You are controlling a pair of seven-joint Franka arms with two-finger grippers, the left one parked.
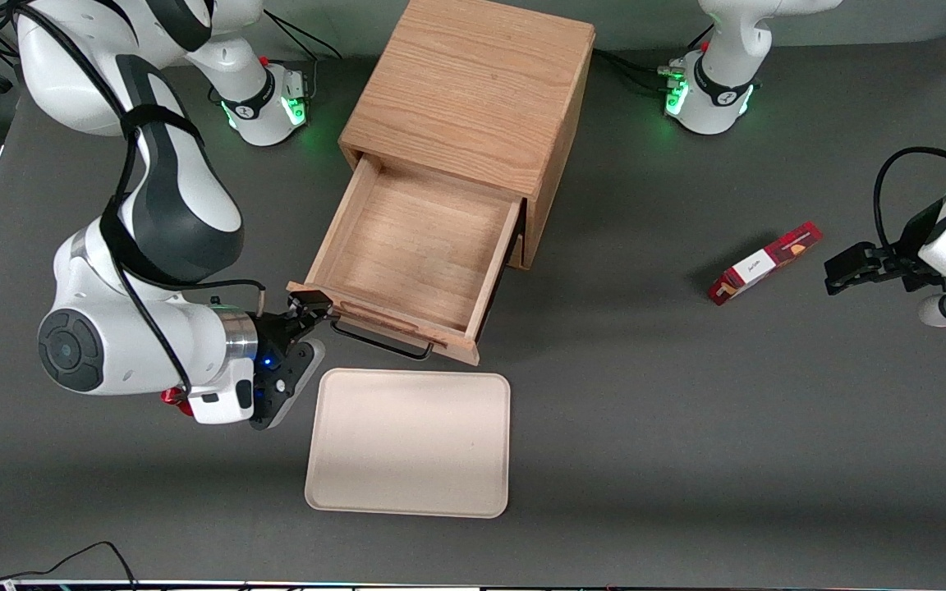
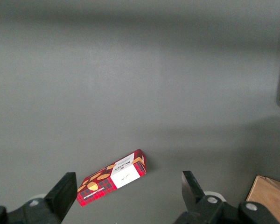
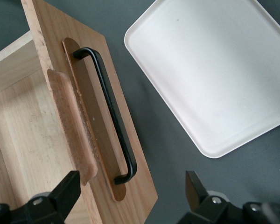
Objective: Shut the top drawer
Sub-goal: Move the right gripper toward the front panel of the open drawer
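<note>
The top drawer [image 1: 415,238] of the oak cabinet [image 1: 473,90] is pulled far out and its box is empty. Its black wire handle [image 1: 383,345] sits under a wooden lip on the drawer front, which faces the front camera. My right gripper [image 1: 313,328] is open, at the corner of the drawer front toward the working arm's end. In the right wrist view the handle [image 3: 113,116] and the drawer front [image 3: 135,163] show close up. That corner lies between the spread fingers of the gripper [image 3: 130,196], and nothing is held.
A cream tray [image 1: 411,443] lies flat on the table, nearer the front camera than the drawer, and also shows in the right wrist view [image 3: 214,70]. A red snack box [image 1: 764,264] lies toward the parked arm's end and shows in the left wrist view [image 2: 113,177].
</note>
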